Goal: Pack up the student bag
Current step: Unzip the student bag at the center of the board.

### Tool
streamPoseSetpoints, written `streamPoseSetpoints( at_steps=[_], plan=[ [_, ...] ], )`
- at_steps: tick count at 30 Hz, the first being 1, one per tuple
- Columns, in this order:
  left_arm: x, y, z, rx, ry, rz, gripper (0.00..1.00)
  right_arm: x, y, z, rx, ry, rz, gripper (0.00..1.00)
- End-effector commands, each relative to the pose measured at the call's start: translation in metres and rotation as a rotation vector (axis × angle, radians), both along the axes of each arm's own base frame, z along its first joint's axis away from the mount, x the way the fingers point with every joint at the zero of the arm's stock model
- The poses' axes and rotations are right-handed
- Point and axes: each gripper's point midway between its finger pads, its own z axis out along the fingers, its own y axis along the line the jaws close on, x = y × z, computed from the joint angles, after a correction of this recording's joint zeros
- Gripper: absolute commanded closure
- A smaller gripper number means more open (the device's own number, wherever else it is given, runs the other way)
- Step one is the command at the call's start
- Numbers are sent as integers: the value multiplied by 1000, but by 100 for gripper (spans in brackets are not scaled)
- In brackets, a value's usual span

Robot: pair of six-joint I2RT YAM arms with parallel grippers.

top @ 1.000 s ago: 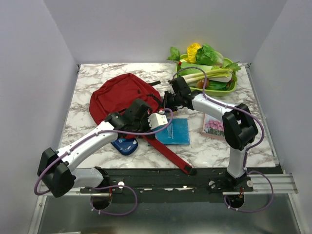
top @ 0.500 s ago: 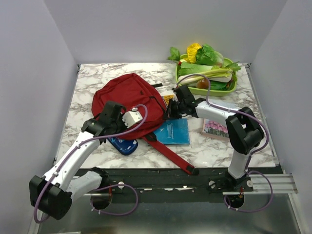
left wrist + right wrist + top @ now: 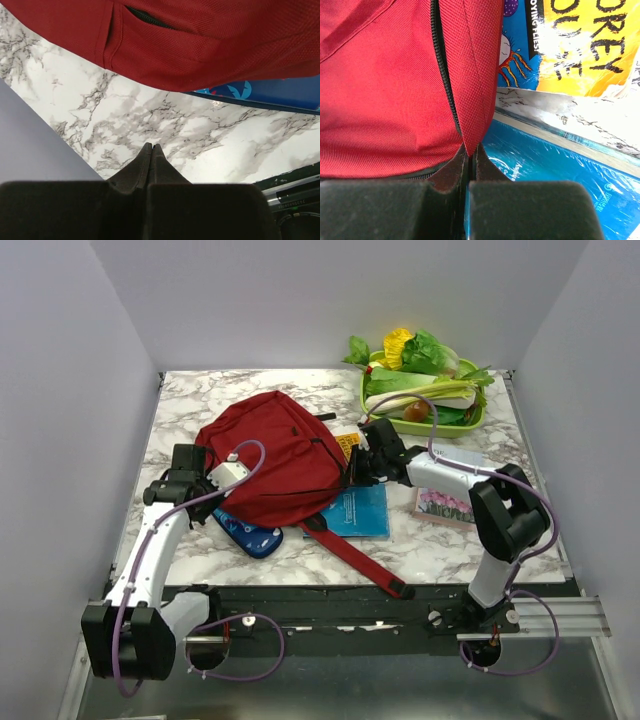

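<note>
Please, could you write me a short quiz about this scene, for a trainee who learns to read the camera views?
1. True or false: the right gripper is shut on a fold of the student bag.
2. What does the left gripper hold? A) a pen B) nothing C) a cup
3. Fill in: the vegetables lie in a ____ tray.
Key: 1 true; 2 B; 3 green.

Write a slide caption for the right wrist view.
Right hand pinching a fold of the dark red fabric backpack beside a glossy blue book.
</note>
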Motion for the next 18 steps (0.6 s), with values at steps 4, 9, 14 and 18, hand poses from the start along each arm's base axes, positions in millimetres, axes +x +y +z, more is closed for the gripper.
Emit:
streamPoseSetpoints(
  at_steps=[4, 9, 14, 18],
  plan=[
    [14, -30, 18, -181, 19, -13, 64, 1, -3, 19, -62, -121, 36, 93],
    [39, -81, 48, -359, 23, -89, 34, -16, 19, 43, -23, -243, 113, 73],
    [64, -140, 76, -403, -35, -203, 32, -35, 25, 62, 10, -344, 151, 67],
    [62, -185, 42, -361, 53, -298, 32, -50, 24, 47, 30, -332, 159, 63]
  ],
)
